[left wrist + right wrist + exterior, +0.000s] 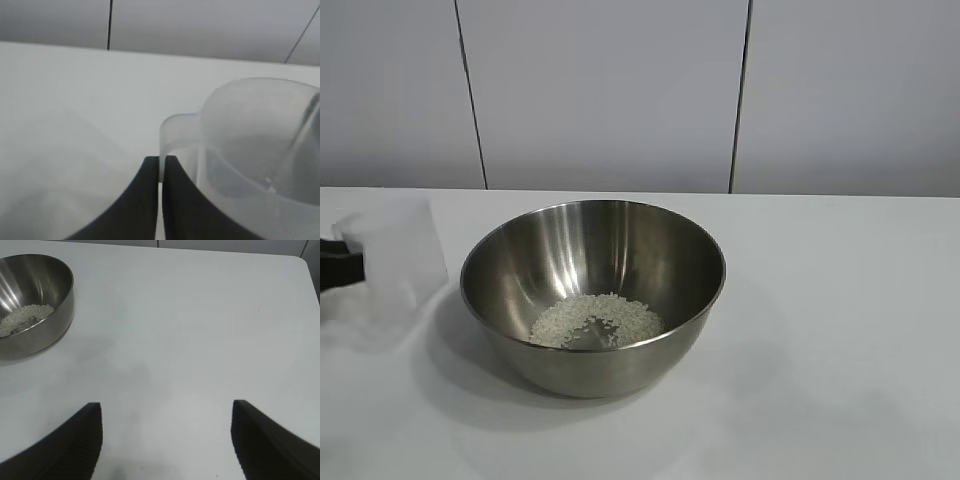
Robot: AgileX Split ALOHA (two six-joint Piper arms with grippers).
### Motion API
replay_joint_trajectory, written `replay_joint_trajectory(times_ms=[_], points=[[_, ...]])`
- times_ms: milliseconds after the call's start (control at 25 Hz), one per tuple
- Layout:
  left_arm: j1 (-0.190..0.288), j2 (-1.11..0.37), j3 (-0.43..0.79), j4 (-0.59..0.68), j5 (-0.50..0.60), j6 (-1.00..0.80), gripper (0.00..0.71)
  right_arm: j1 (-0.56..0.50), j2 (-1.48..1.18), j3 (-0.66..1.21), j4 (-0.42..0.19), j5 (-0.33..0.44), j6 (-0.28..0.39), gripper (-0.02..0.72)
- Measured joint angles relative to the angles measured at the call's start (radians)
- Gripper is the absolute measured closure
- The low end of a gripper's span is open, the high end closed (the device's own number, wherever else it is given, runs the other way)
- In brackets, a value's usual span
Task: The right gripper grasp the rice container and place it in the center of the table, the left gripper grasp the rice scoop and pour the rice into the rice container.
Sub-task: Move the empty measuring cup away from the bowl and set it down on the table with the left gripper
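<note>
The rice container (593, 295), a large stainless-steel mixing bowl, stands upright on the white table (840, 330) near the centre of the exterior view. A small pale heap of rice (597, 320) lies on its floor, spread toward the 6 o'clock side of the bowl's interior. The rest of the inner wall is bare metal.

The rice scoop (398, 255), a translucent plastic measuring cup, is at the 9 o'clock side of the bowl, near its rim but apart from it. It appears blurred in the exterior view. The left gripper (340, 262) enters at the 9 o'clock edge of that view, with only its black tip visible. In the left wrist view, the left gripper (160, 167) is clenched on the scoop's thin handle tab, with the two black fingers (142, 200) pressed against either side of the tab. The scoop (250, 145) shows no heap of grains inside; one or two pale specks near its floor cannot be identified.

The right gripper (165, 440) is released and holds nothing. Its two black fingers (75, 445) stand wide apart above bare tabletop. In the right wrist view, the bowl (35, 305) with its rice (22, 317) is well apart from this gripper.
</note>
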Motion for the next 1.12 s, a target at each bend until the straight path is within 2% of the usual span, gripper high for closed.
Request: replay_joint_trajectory(times_ms=[200,720,840,1040,1120], points=[[0.0,0.045,-0.019,0.003,-0.004,0.068,0.702,0.0,0.0,0.0,0.0,0.0,0.0,0.209],[0.0,0.049,-0.024,0.009,-0.01,0.182,0.695,0.0,0.0,0.0,0.0,0.0,0.0,0.209],[0.0,0.049,-0.024,0.011,-0.01,0.181,0.629,0.0,0.0,0.0,0.0,0.0,0.0,0.209],[0.0,0.049,-0.009,0.011,-0.019,0.169,0.44,0.0,0.0,0.0,0.0,0.0,0.0,0.209],[0.0,0.049,0.008,0.01,-0.019,0.166,0.411,0.0,0.0,0.0,0.0,0.0,0.0,0.209]])
